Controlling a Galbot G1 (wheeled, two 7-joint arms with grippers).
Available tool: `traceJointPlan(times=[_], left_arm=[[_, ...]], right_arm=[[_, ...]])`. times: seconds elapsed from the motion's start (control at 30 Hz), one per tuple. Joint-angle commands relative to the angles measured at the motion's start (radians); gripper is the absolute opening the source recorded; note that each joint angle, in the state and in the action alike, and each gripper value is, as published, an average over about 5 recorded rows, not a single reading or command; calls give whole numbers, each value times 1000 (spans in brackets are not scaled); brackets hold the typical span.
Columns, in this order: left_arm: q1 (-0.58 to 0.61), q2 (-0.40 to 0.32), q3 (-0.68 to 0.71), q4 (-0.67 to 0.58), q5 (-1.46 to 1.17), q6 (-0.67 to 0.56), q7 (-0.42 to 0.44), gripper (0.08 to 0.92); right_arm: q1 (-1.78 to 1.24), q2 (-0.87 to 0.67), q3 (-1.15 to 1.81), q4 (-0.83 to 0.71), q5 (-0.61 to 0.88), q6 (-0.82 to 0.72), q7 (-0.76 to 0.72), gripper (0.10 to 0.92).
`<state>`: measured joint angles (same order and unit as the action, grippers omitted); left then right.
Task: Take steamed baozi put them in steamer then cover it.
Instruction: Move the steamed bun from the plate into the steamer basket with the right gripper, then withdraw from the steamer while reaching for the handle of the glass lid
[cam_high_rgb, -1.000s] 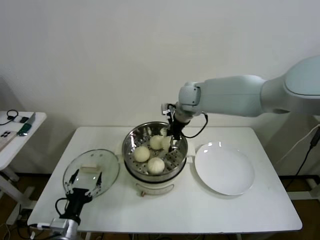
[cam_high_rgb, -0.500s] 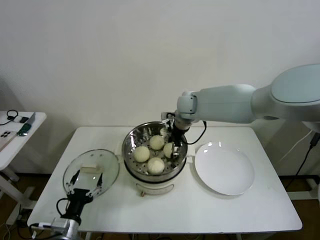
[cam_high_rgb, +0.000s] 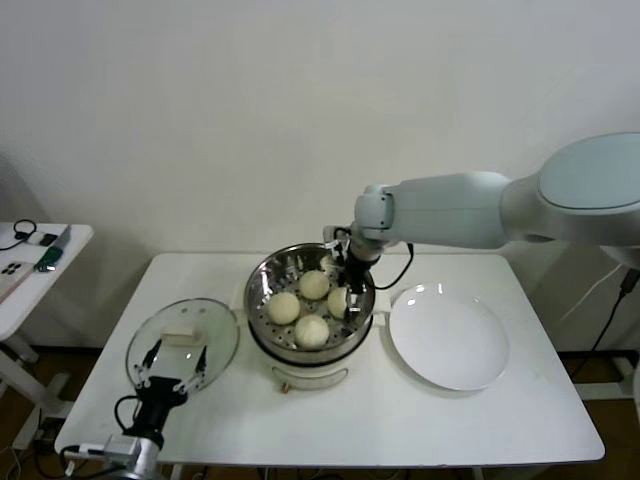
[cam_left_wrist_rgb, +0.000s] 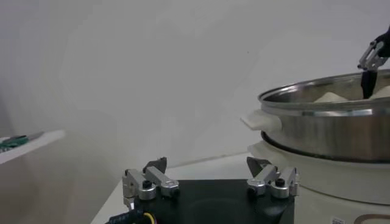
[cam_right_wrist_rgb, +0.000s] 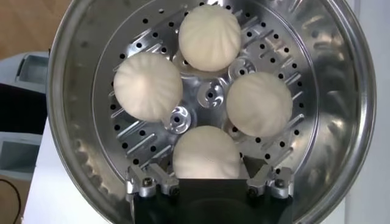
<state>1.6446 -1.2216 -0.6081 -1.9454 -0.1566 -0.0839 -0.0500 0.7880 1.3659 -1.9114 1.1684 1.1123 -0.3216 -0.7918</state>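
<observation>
The steamer (cam_high_rgb: 262, 300) stands mid-table on its white base, and it also shows in the left wrist view (cam_left_wrist_rgb: 329, 128). Four steamed baozi lie on its perforated tray (cam_right_wrist_rgb: 210, 94): one far (cam_right_wrist_rgb: 209, 36), one to one side (cam_right_wrist_rgb: 147, 85), one opposite (cam_right_wrist_rgb: 259, 103), and one nearest (cam_right_wrist_rgb: 206, 153). My right gripper (cam_high_rgb: 349, 300) reaches down into the pot, with its jaws spread open on either side of the right-hand baozi (cam_high_rgb: 337, 300), which rests on the tray. My left gripper (cam_high_rgb: 170, 380) is open and empty, parked low at the table's front left.
A round glass lid (cam_high_rgb: 183, 345) with a white handle lies flat on the table left of the steamer, just beyond the left gripper. A flat white plate (cam_high_rgb: 448, 340), bare, lies right of the steamer. A side table (cam_high_rgb: 30, 250) with small items stands far left.
My right gripper has come down into the steamer with the fourth baozi, which now rests on the tray. The left arm has not moved.
</observation>
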Motion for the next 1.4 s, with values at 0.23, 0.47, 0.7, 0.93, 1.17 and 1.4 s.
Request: traceJointPlan(times=[0.23, 0.47, 0.7, 0.93, 1.17, 1.4], left_arm=[[-1, -3, 4, -5, 3, 1, -1, 823], [-3, -4, 0, -8, 6, 4, -3, 823], [-13, -19, -15, -13, 63, 25, -11, 823], [-29, -43, -26, -56, 140, 61, -3, 823], [-27, -64, -21, -93, 212, 78, 2, 823], [-10, -66, -42, -113, 336, 91, 0, 823]], right_arm=[[67, -84, 74, 44, -3, 22, -52, 823], [80, -322, 218, 158, -27, 168, 159, 823], [-90, -598, 444, 330, -109, 357, 550, 823], [-482, -829, 821, 432, -202, 398, 747, 823], [-1084, -916, 1453, 475, -327, 398, 792, 823], [-1655, -844, 2033, 548, -468, 330, 791, 823]])
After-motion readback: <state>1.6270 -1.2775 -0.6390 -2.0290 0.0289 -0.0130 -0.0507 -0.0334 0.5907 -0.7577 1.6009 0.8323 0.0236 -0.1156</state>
